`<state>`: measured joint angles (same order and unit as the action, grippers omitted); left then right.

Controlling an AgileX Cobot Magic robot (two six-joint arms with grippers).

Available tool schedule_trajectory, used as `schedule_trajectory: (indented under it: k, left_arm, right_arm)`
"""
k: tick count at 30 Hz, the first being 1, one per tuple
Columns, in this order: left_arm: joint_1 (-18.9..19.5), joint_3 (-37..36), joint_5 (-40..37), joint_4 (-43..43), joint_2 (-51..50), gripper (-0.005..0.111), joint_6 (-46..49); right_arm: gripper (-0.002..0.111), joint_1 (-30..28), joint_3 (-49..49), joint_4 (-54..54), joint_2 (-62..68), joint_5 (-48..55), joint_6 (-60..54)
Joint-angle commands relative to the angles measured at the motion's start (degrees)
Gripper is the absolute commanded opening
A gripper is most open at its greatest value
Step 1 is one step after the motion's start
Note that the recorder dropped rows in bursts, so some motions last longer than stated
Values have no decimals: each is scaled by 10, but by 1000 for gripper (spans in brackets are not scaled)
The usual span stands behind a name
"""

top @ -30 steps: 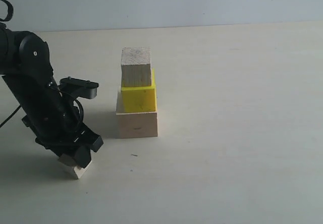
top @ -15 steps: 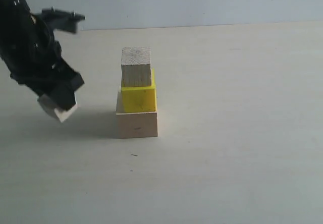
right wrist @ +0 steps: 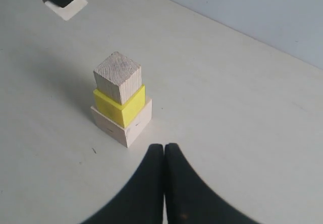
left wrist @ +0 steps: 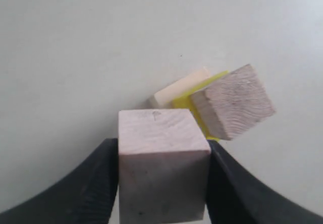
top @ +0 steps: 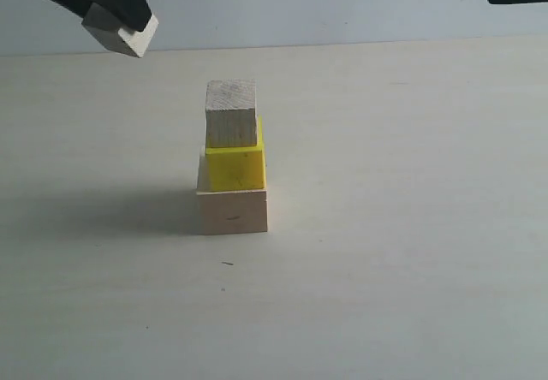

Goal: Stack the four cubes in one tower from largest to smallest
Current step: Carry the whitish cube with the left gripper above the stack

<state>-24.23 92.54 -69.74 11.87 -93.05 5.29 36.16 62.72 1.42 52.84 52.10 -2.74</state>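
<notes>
**Lifted: smallest whitish cube (top: 125, 34) in left pincer (left wrist: 162, 183); three-cube stack (top: 233, 162) unmoved**

Since a second ago the left pincer has risen from tabletop (top: 411, 226) level, left of the stack, to the top left corner of the exterior view, and the cube has gone up with it. I see no change in the stack.

Item 1. Smallest whitish cube: pale, faintly grained wood. It is clamped between the two dark fingers (left wrist: 91, 183) of the left pincer, one on each side face. It is held tilted in the air, well clear of the tabletop, above and to the left of the stack.

Item 2. Large pale wooden cube (top: 232, 211): bottom of the stack, resting on the tabletop. It has a small dark mark on its front face.

Item 3. Yellow cube (top: 235, 166): bright and medium-sized, sitting on item 2. It is set towards the right edge in the exterior view, so a strip of pale wood shows on the left.

Item 4. Tan wooden cube (top: 231, 115): clear grain lines, on top of the yellow cube and turned slightly out of square with it.

Item 5. Right pincer (right wrist: 164, 151): fingers pressed together with nothing between them. I see it over bare tabletop, high up and far from the stack.
</notes>
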Motion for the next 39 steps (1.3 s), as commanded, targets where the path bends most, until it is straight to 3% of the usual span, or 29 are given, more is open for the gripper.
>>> schedule_trajectory:
  k: [1,15,24,39]
  left_arm:
    - [1,10,-2,26,4,0,-77]
    - [-37,29,-2,18,-7,0,-238]
    - [-38,88,-2,34,-57,0,-241]
    - [-72,89,-2,33,-110,0,-270]
  right_arm:
    - [0,-3,-1,-5,-1,0,-3]
    - [0,-3,-1,-5,-1,0,-3]
    - [0,-3,-1,-3,-1,0,-3]
    - [0,-3,-1,-3,-1,0,-1]
